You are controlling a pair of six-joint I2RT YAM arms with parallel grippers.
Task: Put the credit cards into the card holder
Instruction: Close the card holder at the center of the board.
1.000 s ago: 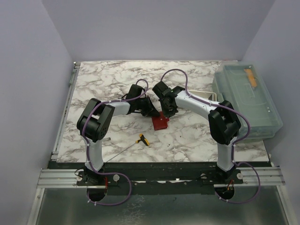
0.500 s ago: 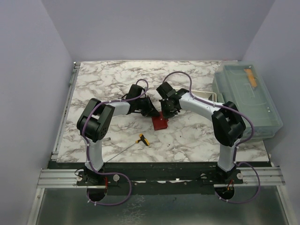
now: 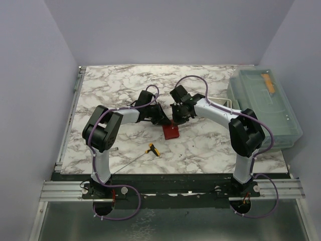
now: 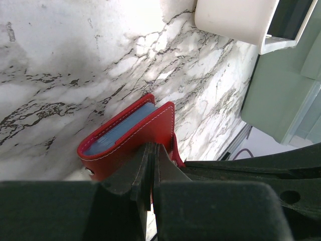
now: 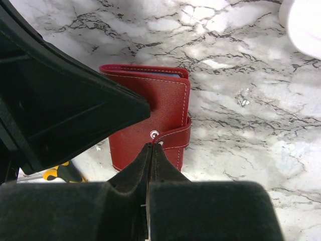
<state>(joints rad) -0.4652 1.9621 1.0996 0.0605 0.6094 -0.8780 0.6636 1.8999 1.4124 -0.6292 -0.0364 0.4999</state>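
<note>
So the left gripper (image 4: pixel 152 148) has its black fingers (image 4: pixel 143 168) squeezed flat together, no gap, tips down on the far edge of the small red leather folding card holder (image 4: pixel 131 138). Blue-grey lining peeks out of the fold. Can't tell if any leather is actually pinched.

The right gripper (image 5: pixel 150 146) is the same deal: fingers closed tight, tips right at the silver snap (image 5: pixel 154 134) on the strap.

From overhead, the card holder lies mid-way across the white grey-veined marble table (image 3: pixel 115 85), with both grippers meeting at its far edge. A thin metal tool with a yellow handle (image 3: pixel 152 149) lies nearby, toward the arm bases. The white plastic tray (image 4: pixel 235 20) and big clear lidded bin (image 3: pixel 263 108) sit off to the right.
</note>
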